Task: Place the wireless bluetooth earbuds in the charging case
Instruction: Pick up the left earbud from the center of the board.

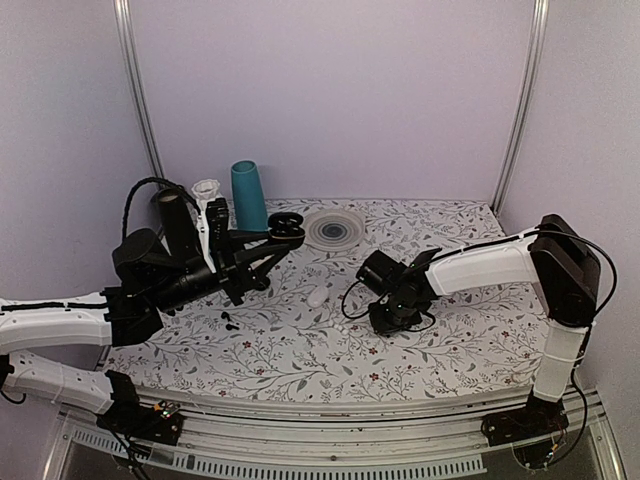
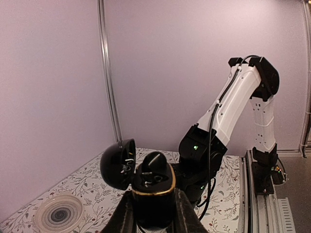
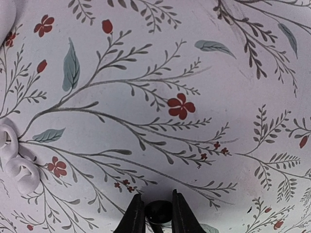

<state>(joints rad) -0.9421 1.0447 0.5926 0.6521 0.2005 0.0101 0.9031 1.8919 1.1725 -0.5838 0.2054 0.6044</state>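
A black charging case (image 2: pixel 153 194) with a gold rim stands upright between my left gripper's (image 2: pixel 153 216) fingers, which are shut on it. Its lid (image 2: pixel 118 164) hangs open to the left, and one black earbud (image 2: pixel 155 162) sits in a socket. In the top view this case (image 1: pixel 286 226) is held above the table's back left. My right gripper (image 3: pixel 159 216) points straight down at the cloth, fingers closed against a small glossy black earbud (image 3: pixel 159 211). The top view shows the right gripper (image 1: pixel 386 318) low at table centre, hiding that bud. Two white earbuds (image 3: pixel 19 172) lie to its left.
A white case (image 1: pixel 318 296) lies between the two grippers. Small black bits (image 1: pixel 228 320) sit on the cloth near the left arm. A teal cup (image 1: pixel 248 195), a white funnel-like piece (image 1: pixel 206 189) and a clear round dish (image 1: pixel 335 228) stand along the back.
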